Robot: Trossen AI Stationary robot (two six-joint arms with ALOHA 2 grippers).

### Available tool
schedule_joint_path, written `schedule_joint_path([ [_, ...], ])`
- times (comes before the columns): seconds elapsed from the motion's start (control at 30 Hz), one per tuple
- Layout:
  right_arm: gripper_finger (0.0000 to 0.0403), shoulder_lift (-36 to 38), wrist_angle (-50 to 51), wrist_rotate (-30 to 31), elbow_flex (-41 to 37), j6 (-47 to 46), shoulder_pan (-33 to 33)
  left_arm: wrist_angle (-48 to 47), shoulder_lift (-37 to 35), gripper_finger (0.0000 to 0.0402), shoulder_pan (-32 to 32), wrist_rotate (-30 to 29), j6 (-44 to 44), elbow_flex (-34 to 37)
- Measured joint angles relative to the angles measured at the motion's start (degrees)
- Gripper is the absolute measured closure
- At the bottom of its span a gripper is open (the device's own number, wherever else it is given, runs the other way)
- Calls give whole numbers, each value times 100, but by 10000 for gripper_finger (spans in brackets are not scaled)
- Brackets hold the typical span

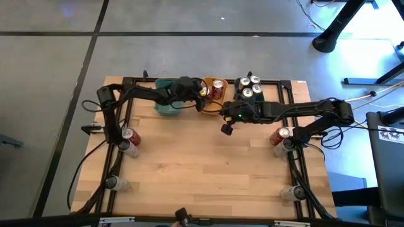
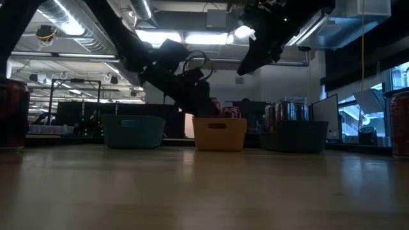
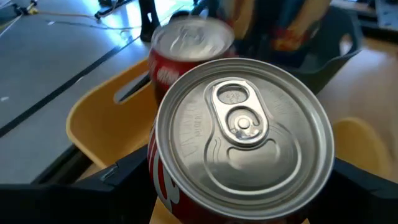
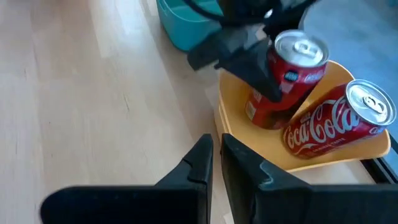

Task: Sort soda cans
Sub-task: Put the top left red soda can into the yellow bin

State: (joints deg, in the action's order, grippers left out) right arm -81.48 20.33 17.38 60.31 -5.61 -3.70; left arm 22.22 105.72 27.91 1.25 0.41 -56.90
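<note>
I hold a red soda can (image 4: pixel 283 78) in my left gripper (image 3: pixel 239 186), jaws spread wide around its body, over the yellow bin (image 4: pixel 323 158). It feels light, smooth and easily dented, so mid-body is the place to clamp. A second red can (image 4: pixel 339 124) leans in the bin beside it. My right gripper (image 4: pixel 214 165) hangs shut and empty nearby.

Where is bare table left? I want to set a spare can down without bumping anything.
The wooden table is bare across its middle and front, between the cans at the left edge and right edge. The back is crowded: teal bin, yellow bin, dark bin and both grippers, left, right.
</note>
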Motion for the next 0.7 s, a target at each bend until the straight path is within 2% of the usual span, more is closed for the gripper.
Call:
schedule_joint_path([
  [0.2, 370, -155, -238, -208, 0, -13, 39, 348, 303, 104, 34, -40, -19, 2],
  [0.4, 370, -455, -373, -194, 0, -15, 120, 476, 442, 95, 35, -579, -43, -21],
  [0.7, 370, -592, -393, -190, 0, -46, 109, 462, 443, 72, 18, -626, 146, -24],
])
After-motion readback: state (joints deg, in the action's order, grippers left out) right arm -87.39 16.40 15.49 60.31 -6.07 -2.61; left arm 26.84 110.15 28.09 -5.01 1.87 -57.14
